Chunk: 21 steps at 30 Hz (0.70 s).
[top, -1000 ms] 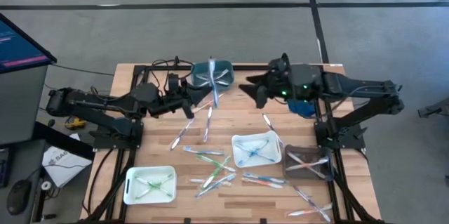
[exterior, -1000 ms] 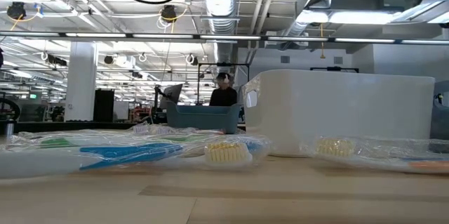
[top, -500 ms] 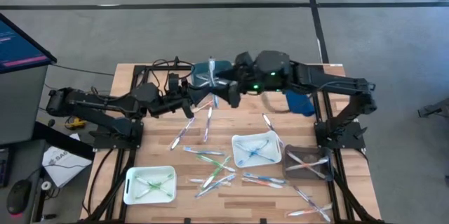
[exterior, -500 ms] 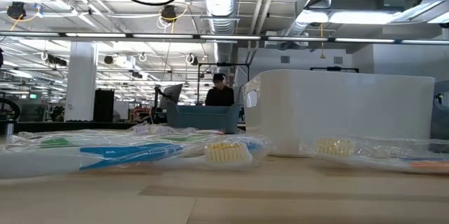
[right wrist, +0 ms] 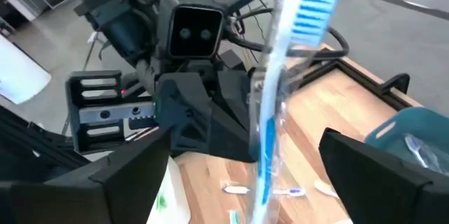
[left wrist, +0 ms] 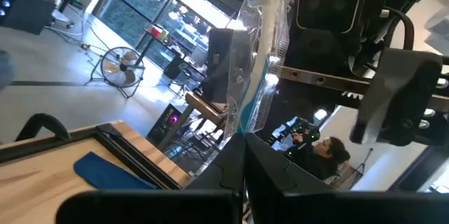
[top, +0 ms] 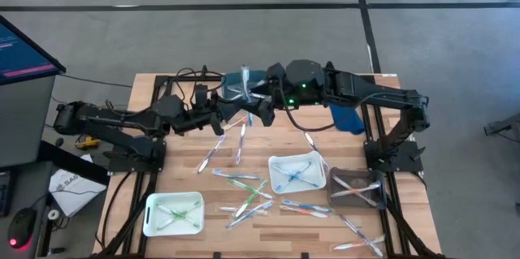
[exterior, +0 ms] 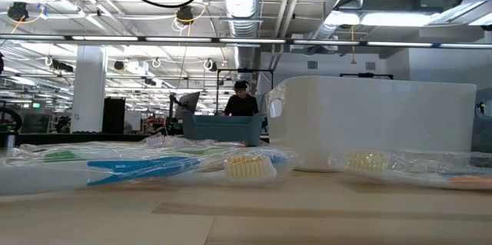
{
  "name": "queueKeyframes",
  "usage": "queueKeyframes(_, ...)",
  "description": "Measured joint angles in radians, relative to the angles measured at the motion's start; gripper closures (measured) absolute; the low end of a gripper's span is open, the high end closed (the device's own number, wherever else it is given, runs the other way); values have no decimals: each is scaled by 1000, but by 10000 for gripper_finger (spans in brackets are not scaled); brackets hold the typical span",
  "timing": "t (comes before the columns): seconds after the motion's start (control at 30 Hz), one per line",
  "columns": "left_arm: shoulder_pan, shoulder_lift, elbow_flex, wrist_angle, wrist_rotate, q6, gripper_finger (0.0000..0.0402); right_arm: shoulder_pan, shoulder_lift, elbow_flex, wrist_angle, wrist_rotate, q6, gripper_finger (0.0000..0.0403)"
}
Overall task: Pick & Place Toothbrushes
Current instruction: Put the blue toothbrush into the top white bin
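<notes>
My left gripper [top: 230, 111] is clamped tight on a wrapped blue toothbrush [right wrist: 275, 104], pinching it around its middle so the stick stands up between us, bristle head at 12 o'clock in my right wrist view. My right gripper [top: 262, 106] sits just beside it at 3 o'clock in the high view, fingers [right wrist: 382, 175] spread wide with the blue toothbrush standing in the gap between them, and I cannot tell whether either finger touches it. From my left wrist, the clear wrapper [left wrist: 254, 55] rises straight up out of my closed fingers, with the right arm's wrist camera close behind it. The 2 grippers meet over the far middle of the wooden table [top: 179, 149], right at the near edge of the teal tray [top: 244, 82], which already has brushes in it. Out toward 6 o'clock, loose toothbrushes [top: 244, 198] lie scattered across the boards. A white tray [top: 296, 172] with blue brushes sits at 5 o'clock from the handover, a dark tray [top: 357, 190] touching its right side, and a second white tray [top: 173, 213] with green brushes rests at the near-left corner. In the low view, wrapped brushes [exterior: 154, 164] lie flat on the wood in front of a white tub [exterior: 369, 122].
</notes>
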Motion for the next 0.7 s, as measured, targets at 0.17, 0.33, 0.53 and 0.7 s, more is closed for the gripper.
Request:
queueKeyframes(0.17,10,0,0,0,-1,0,401,0,0,0,5,27,3,86)
queueKeyframes(0.33,21,0,0,-1,-2,0,401,0,28,-3,9,50,3,106)
queueKeyframes(0.53,20,0,0,-8,-2,-1,401,0,41,-1,31,50,3,110)
queueKeyframes(0.7,20,0,0,-17,1,-1,401,0,40,0,38,54,24,110)
